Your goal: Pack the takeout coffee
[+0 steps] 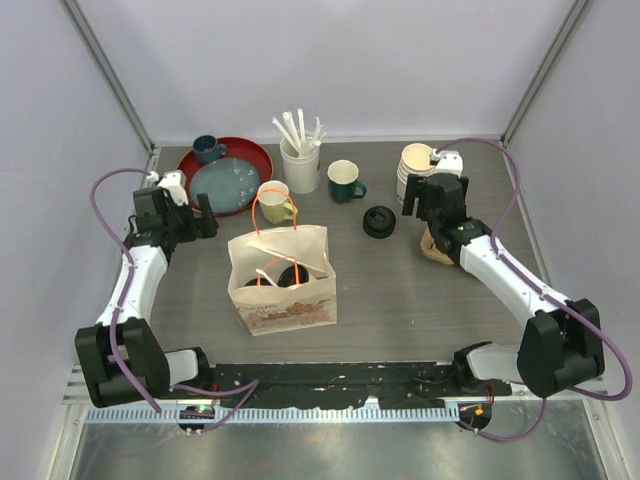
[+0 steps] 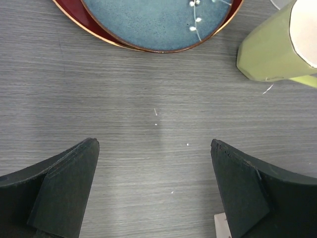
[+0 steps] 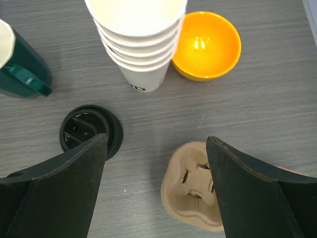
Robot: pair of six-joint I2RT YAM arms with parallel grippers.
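Note:
The takeout coffee (image 1: 291,273) sits inside the open paper bag (image 1: 285,300) at the table's middle; black lids and white wrapped straws show in the bag's mouth between the orange handles. My left gripper (image 1: 205,222) (image 2: 154,148) stands open over bare table left of the bag, near the red tray, with nothing between its fingers. Far right of the bag, my right gripper (image 1: 425,200) (image 3: 156,144) is open and empty above a loose black lid (image 3: 89,130) (image 1: 379,221) and a cardboard cup carrier (image 3: 190,186) (image 1: 437,248).
A stack of lidless paper cups (image 3: 141,44) (image 1: 413,165) and an orange bowl (image 3: 207,44) lie ahead of the right gripper. Also here: dark green mug (image 1: 343,181), yellow-green mug (image 1: 273,203) (image 2: 272,47), blue plate (image 1: 224,181) on red tray (image 1: 255,155), blue mug (image 1: 208,149), straw holder (image 1: 299,165).

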